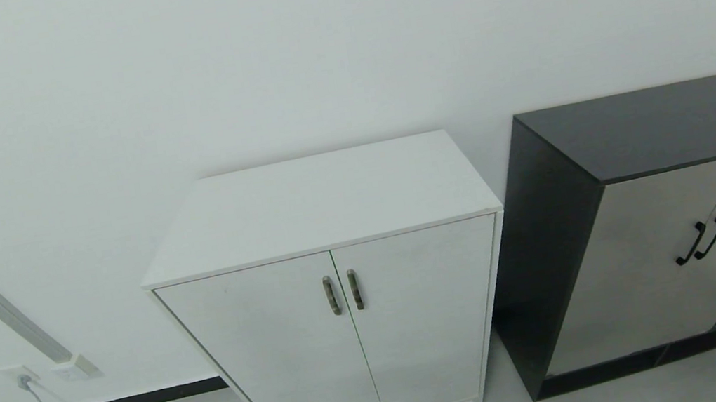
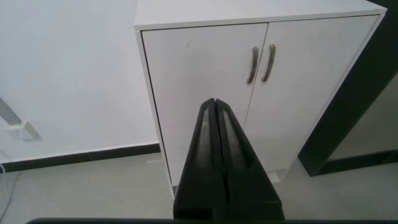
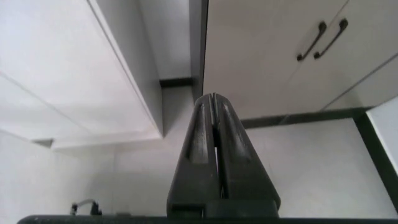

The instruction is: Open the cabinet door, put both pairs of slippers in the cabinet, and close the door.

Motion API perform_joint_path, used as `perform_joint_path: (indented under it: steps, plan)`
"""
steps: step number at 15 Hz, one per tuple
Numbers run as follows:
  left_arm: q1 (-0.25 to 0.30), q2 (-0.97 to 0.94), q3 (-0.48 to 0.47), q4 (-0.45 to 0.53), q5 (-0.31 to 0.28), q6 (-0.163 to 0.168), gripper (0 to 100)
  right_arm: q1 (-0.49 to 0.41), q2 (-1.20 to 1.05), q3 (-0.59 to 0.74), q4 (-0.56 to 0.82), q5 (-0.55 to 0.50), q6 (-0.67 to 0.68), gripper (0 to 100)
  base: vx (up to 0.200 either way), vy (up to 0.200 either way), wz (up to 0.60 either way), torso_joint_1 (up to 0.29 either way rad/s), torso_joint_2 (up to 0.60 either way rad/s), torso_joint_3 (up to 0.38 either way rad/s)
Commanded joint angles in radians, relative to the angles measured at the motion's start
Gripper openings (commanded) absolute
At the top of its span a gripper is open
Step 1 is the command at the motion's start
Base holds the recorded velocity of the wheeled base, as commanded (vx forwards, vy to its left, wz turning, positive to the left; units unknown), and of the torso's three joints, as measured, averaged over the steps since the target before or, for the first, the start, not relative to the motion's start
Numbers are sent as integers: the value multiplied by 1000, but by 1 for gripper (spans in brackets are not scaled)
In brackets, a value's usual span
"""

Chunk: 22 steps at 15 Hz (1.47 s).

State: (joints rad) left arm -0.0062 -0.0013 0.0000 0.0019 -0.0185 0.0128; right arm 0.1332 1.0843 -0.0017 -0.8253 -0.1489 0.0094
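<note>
While the cabinet (image 1: 318,196) stood at the wall (image 1: 305,38), both doors (image 1: 280,347) shut (handles (image 1: 332,296) side by side where they met), left gripper (image 2: 215,102) and right gripper (image 3: 213,96) were each pressed together, empty. A dark cabinet (image 1: 639,137) stood just beside it.

The head view looks down from above and in front of the cabinet (image 1: 278,333). It stands far enough back to take in the cabinet's top, both doors and the dark cabinet (image 1: 638,131) just right of it. The left wrist view faces the cabinet's front from lower and nearer, aimed at its left door. The right wrist view sits low, off to the cabinet's right, facing the gap between it and the dark cabinet. All three views share the cabinet.
</note>
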Motion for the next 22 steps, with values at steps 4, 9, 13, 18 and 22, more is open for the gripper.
perform_joint_path:
  steps: [4, 9, 13, 18, 22]
  plan:
    - [0, 1, 0, 0, 0, 0, 0, 2, -389, -9, 351, 25, -34, 0, 0, 0, 0, 0, 0, 0]
    - [0, 1, 0, 0, 0, 1, 0, 5, -741, -60, 755, 132, -43, 0, 0, 0, 0, 0, 0, 0]
    - [0, 1, 0, 0, 0, 0, 0, 14, -823, -72, 881, 203, -55, 0, 0, 0, 0, 0, 0, 0]
    - [0, 1, 0, 0, 0, 0, 0, 20, -850, -44, 876, 246, -108, 0, 0, 0, 0, 0, 0, 0]
    - [0, 1, 0, 0, 0, 0, 0, -7, -828, -49, 877, 180, -108, 0, 0, 0, 0, 0, 0, 0]
